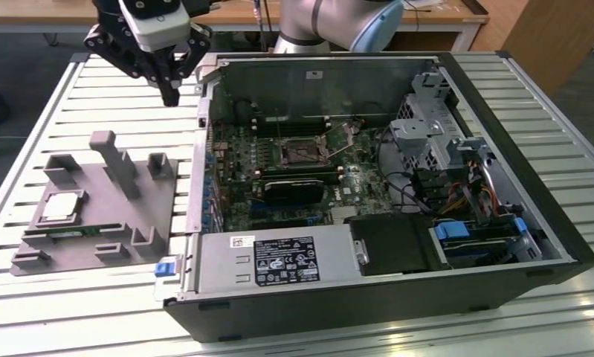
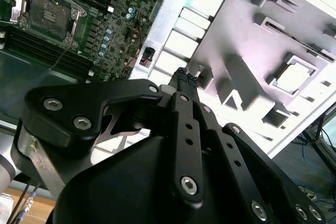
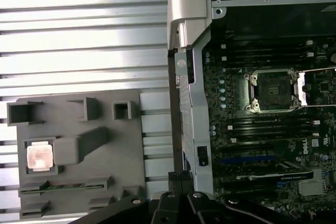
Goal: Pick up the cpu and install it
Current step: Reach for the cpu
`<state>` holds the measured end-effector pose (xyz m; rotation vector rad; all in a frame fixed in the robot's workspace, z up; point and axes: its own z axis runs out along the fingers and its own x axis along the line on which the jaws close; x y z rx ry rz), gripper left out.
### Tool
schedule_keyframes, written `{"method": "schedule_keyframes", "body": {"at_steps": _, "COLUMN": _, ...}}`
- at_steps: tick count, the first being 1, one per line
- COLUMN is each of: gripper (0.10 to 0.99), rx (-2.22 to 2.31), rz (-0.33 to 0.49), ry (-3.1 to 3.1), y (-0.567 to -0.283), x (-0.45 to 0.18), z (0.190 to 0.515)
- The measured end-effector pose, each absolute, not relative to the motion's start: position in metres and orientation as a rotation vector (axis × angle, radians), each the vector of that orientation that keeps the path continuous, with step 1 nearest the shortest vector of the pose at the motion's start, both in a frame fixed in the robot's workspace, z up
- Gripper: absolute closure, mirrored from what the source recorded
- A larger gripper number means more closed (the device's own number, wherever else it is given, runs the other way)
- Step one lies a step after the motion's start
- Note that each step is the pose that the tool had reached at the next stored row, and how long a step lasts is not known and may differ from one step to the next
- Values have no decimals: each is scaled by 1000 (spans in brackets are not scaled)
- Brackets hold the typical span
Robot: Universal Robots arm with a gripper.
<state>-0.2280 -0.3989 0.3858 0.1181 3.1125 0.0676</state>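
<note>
The cpu [image 1: 62, 207] is a small silver square lying flat in a recess of the grey holder [image 1: 148, 195] on the slatted table, on the exterior view's left. It also shows in both wrist views as the cpu [image 2: 294, 77] and the cpu [image 3: 40, 157]. My gripper [image 1: 171, 95] hangs high above the table beyond the holder, beside the case's corner, well away from the cpu. Its black fingers meet at the tips with nothing between them, as the gripper [image 2: 184, 74] shows. The open socket [image 1: 302, 154] sits on the motherboard, with its frame [image 3: 274, 91] lifted.
The open computer case [image 1: 396, 290] lies on its side, taking up the exterior view's middle and right. A green memory stick [image 1: 73, 232] rests in a slot of the holder. Upright grey posts [image 1: 113, 160] rise from the holder. Bare table slats [image 1: 128, 100] lie under my gripper.
</note>
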Motion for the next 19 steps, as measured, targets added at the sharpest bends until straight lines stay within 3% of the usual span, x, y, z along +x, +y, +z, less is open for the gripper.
{"method": "schedule_keyframes", "body": {"at_steps": 19, "gripper": 980, "rx": 118, "rz": 68, "ry": 3112, "y": -399, "x": -240, "z": 385}}
